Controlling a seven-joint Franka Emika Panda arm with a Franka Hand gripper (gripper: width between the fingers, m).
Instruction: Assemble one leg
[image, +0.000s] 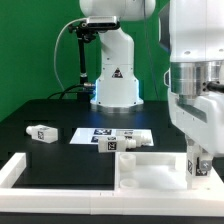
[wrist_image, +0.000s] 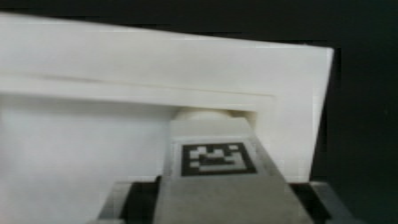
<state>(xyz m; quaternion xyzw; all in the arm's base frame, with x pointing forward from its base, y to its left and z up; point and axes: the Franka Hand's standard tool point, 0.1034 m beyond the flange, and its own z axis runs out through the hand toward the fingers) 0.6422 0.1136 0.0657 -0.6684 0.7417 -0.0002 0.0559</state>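
White leg (wrist_image: 217, 150) clamped in the tool (wrist_image: 217, 196), tag face toward the wrist camera, rounded end pointing away at the raised rim of the large white panel (wrist_image: 107, 70). Tool fingers (wrist_image: 135, 203) pressed against both sides of the leg's block, jaws closed down to its width. In the exterior view, held leg visible below the arm at the tool, its tag showing.

Arm (image: 196, 70) reaching down steeply at the exterior view's right, wrist vertical, tool (image: 200, 165) low over the right end of the panel (image: 60, 168) lying along the front of the black table (image: 60, 115).

Behind the panel, marker board (image: 95, 133) flat on the table. One loose leg lying at its near edge, resting partly on the board. Second loose leg (image: 41, 133) well apart at the left. Robot base (image: 115, 80) at the back, against green backdrop.
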